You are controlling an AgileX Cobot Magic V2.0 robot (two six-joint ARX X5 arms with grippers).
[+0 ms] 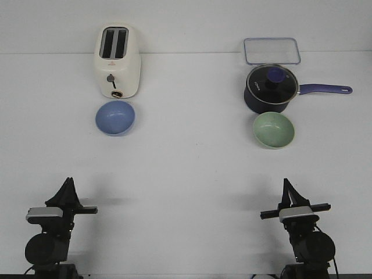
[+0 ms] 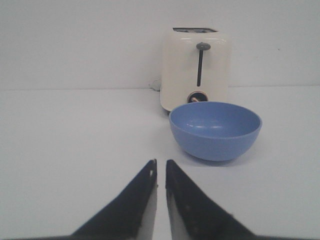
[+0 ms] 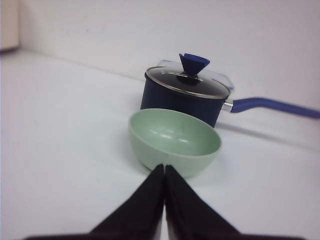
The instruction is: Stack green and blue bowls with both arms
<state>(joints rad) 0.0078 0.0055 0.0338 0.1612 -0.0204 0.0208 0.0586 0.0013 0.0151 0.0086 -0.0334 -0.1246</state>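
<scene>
Front view: the bases of the left arm [image 1: 49,244] and right arm [image 1: 305,244] are cut off by the lower edge. The saucepan [image 1: 268,90] hides the near edge of the clear container [image 1: 271,50] behind it.

Left wrist view: the blue bowl [image 2: 215,130] covers the lower front of the toaster [image 2: 196,67]. The markings at the toaster's dial are too small to read.

Right wrist view: the saucepan handle [image 3: 275,105] runs off the picture's edge. The green bowl [image 3: 175,141] hides the saucepan's base. A cream object [image 3: 9,25] at the edge is cut off and cannot be identified.
</scene>
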